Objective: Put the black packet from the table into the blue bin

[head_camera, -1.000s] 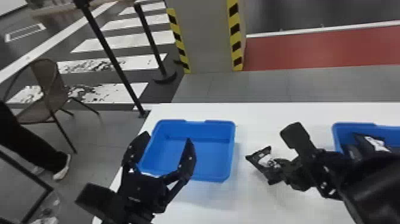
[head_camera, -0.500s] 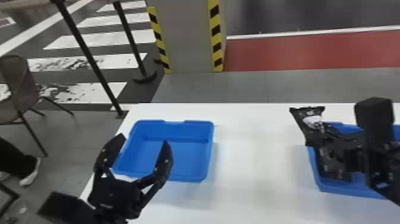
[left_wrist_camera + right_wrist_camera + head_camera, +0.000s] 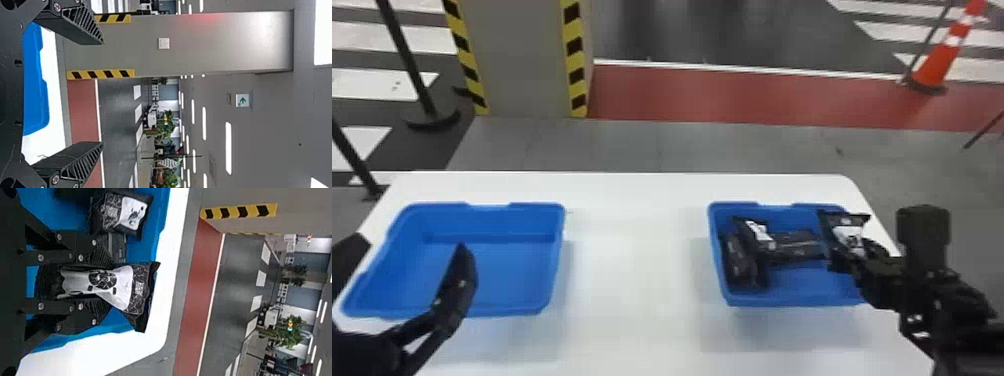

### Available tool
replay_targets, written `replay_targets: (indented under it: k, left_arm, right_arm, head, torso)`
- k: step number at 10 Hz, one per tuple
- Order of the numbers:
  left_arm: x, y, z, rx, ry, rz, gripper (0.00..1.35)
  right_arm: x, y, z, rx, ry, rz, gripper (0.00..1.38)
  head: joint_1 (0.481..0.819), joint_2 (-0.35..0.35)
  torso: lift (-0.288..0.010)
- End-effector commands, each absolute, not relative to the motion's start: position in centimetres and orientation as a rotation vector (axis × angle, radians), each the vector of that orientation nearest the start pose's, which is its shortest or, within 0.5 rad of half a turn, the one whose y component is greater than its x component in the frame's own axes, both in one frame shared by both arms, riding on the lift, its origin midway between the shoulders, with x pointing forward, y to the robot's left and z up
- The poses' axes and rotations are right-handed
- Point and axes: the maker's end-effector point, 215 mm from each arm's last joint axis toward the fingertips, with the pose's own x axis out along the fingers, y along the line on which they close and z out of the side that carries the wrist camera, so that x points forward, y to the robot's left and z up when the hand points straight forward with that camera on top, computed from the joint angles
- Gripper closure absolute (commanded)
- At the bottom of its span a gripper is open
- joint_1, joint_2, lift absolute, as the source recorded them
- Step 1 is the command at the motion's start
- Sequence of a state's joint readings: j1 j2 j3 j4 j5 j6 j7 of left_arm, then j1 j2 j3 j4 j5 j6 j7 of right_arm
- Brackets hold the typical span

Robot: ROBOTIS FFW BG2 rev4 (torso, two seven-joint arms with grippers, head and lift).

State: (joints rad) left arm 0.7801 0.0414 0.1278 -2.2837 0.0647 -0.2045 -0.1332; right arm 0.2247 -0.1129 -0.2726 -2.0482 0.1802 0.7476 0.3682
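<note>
Packet [image 3: 847,234] shifted over right bin [image 3: 802,290] | right claw [image 3: 863,257] grips it, left claw [image 3: 409,244] wide | white table [image 3: 632,300] | apparent cone [image 3: 938,60]

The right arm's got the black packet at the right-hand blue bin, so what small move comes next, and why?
Probably ease the right gripper slightly left and down: its packet hangs over the bin's right end, near the rim, with bare floor beside the other packets.
</note>
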Motion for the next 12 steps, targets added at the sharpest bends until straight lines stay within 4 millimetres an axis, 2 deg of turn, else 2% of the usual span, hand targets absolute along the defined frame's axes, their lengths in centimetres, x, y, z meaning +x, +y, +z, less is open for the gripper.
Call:
replay_targets:
  k: [1,3,5,7,9,10,12]
  left_arm:
    - [36.6,25.7,-25.4,0.07,-0.144,-0.07,0.12]
    - [36.5,25.9,-25.2,0.07,-0.149,-0.065,0.12]
    - [36.5,26.0,-25.2,0.071,-0.152,-0.062,0.12]
    - [36.5,25.9,-25.1,0.071,-0.154,-0.064,0.12]
    - [36.5,25.9,-25.0,0.069,-0.159,-0.064,0.12]
    - [36.4,26.1,-25.0,0.071,-0.159,-0.062,0.12]
    - [36.4,26.1,-25.0,0.072,-0.159,-0.061,0.12]
  right_arm:
    - [47.6,-37.9,-39.7,-0.197,0.483,-0.01,0.0]
    - [47.3,-35.9,-36.4,-0.229,0.338,0.037,0.04]
    - [45.1,-32.1,-31.7,-0.211,0.144,0.111,0.05]
    - [42.3,-29.3,-29.5,-0.169,0.067,0.152,0.07]
    - [39.0,-25.4,-27.7,-0.086,-0.025,0.214,0.08]
    - [37.6,-24.4,-26.8,-0.057,-0.045,0.229,0.08]
    - [35.8,-23.9,-25.1,-0.049,-0.057,0.239,0.08]
  head:
    - [0.695,-0.157]
    - [0.695,-0.158]
    - [0.695,-0.123]
    - [0.695,-0.087]
    - [0.695,-0.041]
    - [0.695,-0.027]
    - [0.695,0.024]
  torso:
    - [-0.11]
    - [-0.11]
    - [-0.11]
    - [-0.11]
    - [-0.11]
    - [-0.11]
    - [-0.11]
